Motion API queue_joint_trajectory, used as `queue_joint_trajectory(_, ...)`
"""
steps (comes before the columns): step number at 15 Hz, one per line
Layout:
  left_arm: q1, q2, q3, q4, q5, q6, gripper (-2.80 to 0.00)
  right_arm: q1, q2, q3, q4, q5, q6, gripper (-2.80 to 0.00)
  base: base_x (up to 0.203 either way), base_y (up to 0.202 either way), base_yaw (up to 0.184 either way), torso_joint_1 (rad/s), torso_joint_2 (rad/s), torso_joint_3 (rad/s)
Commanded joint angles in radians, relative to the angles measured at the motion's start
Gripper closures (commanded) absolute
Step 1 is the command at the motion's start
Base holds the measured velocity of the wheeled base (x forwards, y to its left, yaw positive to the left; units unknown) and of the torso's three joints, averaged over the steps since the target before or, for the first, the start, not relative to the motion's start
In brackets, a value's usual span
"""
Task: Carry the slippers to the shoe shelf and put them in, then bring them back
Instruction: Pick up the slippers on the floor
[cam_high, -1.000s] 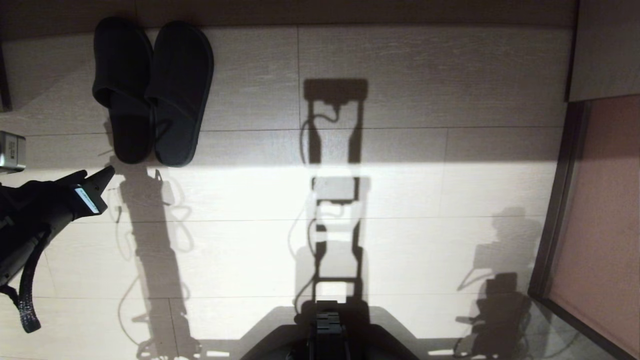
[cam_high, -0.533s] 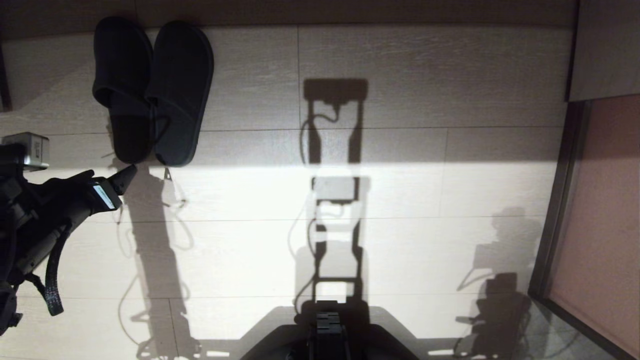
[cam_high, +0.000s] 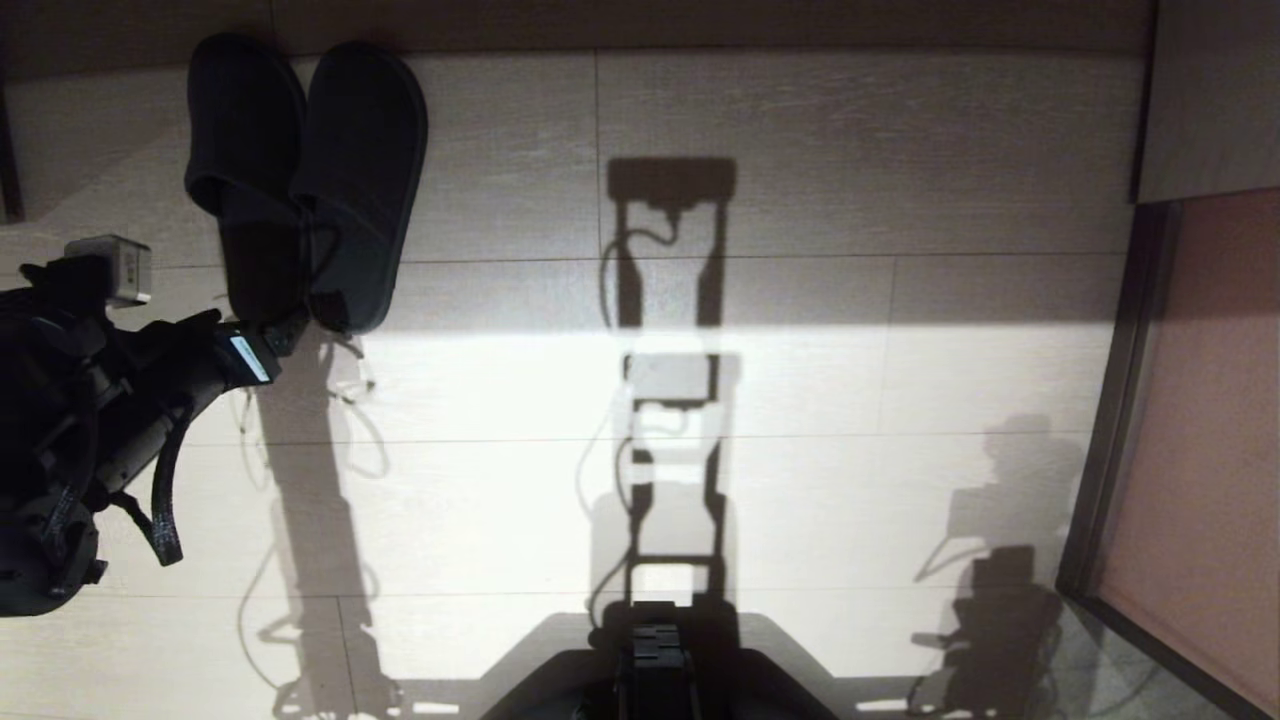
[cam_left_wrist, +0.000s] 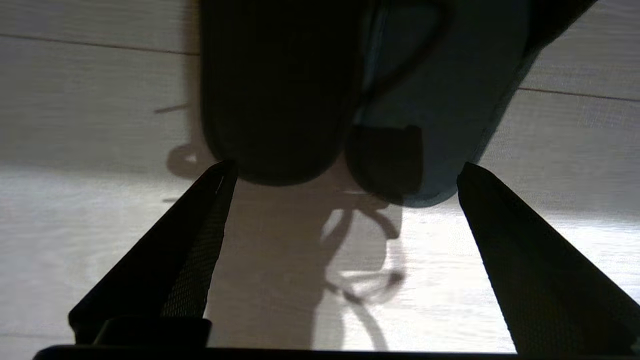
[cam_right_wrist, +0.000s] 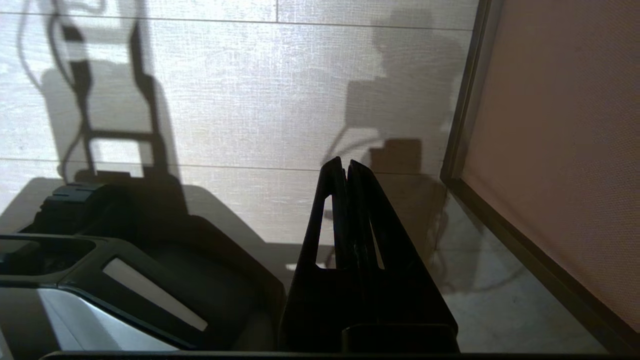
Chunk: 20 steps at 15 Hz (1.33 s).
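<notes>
Left edge of the head view: left end effector (cam_high: 262, 335) has advanced up and rightward from its earlier spot, fingers spread wide, tips now at the heel ends of the slippers (cam_high: 305, 180). Slippers lie side by side on the floor (cam_high: 800, 130), upper left, unmoved. Wrist view: both heels sit between the parted fingers (cam_left_wrist: 195, 240). Right end effector (cam_right_wrist: 345, 167) parked high, fingers pressed together.

You see a pale tiled floor (cam_high: 800, 120) crossed by shadows; at its right edge, a dark strip (cam_high: 1115, 400) borders pinkish carpet (cam_high: 1200, 450).
</notes>
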Motion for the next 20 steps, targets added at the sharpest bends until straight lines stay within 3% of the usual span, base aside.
queue_joint_trajectory(1,-0.027,0.018,-0.045,-0.009,-0.001,-0.001,-2.80,0.001,-0.002,0.000,0.000,0.001,0.000,0.00,0.000,0.000,0.000,0.000,0.00,0.000)
queue_joint_trajectory(6,-0.039,0.011,-0.092,-0.003,-0.004,-0.002,-2.80,0.001,-0.002,0.000,0.000,0.001,-0.001,0.00,0.000,0.000,0.000,0.000,0.00,0.000)
queue_joint_trajectory(10,-0.051,0.069,-0.245,-0.012,0.049,0.018,-2.80,0.000,-0.002,0.000,0.000,0.001,-0.001,0.00,0.000,0.000,0.000,0.000,0.00,0.000)
queue_joint_trajectory(20,-0.067,0.178,-0.396,-0.019,0.054,0.026,-2.80,0.000,-0.002,0.000,0.000,0.001,-0.001,0.00,0.000,0.000,0.000,0.000,0.00,0.000)
